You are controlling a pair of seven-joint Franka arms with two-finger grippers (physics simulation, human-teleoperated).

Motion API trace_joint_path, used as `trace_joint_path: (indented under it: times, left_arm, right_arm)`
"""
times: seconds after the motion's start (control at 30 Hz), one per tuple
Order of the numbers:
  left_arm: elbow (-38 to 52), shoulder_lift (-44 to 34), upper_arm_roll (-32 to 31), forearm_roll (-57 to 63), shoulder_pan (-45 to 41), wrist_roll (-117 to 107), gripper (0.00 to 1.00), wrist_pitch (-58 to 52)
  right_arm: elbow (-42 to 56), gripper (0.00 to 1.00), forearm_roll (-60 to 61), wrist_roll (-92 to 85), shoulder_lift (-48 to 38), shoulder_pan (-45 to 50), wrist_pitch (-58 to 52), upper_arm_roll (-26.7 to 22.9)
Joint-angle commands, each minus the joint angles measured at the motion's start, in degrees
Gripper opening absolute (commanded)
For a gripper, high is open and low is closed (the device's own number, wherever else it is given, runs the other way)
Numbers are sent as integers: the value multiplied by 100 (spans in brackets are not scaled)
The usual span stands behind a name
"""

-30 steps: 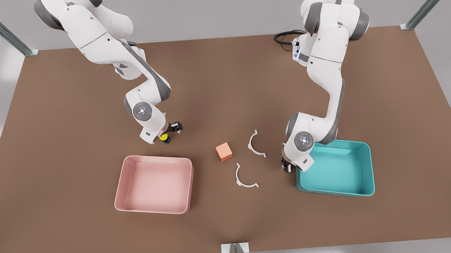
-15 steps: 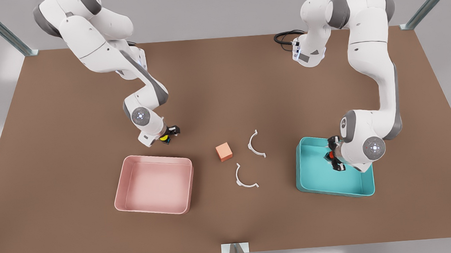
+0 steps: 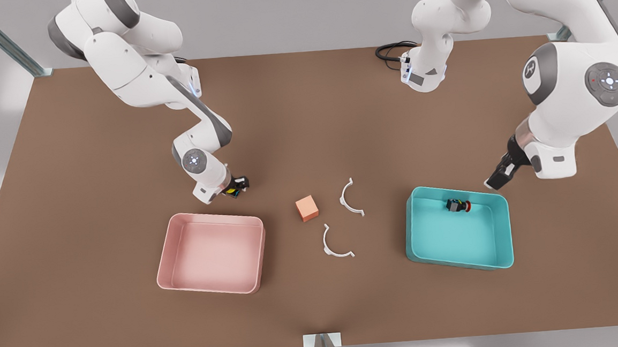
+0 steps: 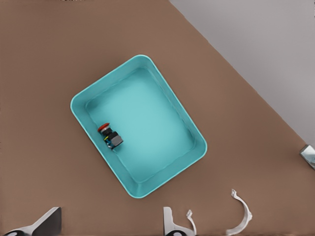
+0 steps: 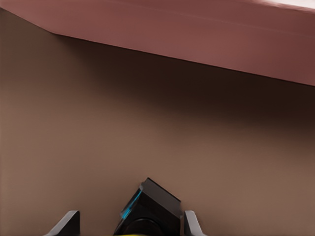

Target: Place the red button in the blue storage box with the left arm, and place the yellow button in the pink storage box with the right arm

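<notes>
In the right wrist view the yellow button (image 5: 147, 214) is cut off by the picture's edge, so almost only its black base shows between the right gripper (image 5: 129, 223)'s 2 fingertips. In the front view this button (image 3: 233, 189) is mostly hidden by the gripper. The left gripper (image 3: 495, 180) is clearly open.

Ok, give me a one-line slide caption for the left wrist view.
Seen from above, the red button lies on its side inside the blue storage box, beside one wall, with the open left gripper raised clear.
</notes>
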Motion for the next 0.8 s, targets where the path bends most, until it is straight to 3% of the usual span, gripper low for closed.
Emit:
trace_joint_path:
  times: [0.0,0.3,0.5,0.63,0.77]
  left_arm:
    - [3,-4,0,33,1,4935,100,-387]
    - [3,75,0,24,-25,4900,100,-405]
    - [3,75,0,33,-122,4900,100,-387]
    - [3,75,0,33,-95,4918,100,-387]
    - [3,75,9,33,-95,4918,100,-387]
  right_arm:
    - [2,81,-49,58,14,-1,239,-6]
    - [2,53,-216,58,40,-28,239,-15]
    - [186,51,-216,58,-276,-36,177,-15]
    - [1346,52,-216,49,-566,-89,-1422,38]
    - [1426,52,-225,58,-689,-28,-1431,29]
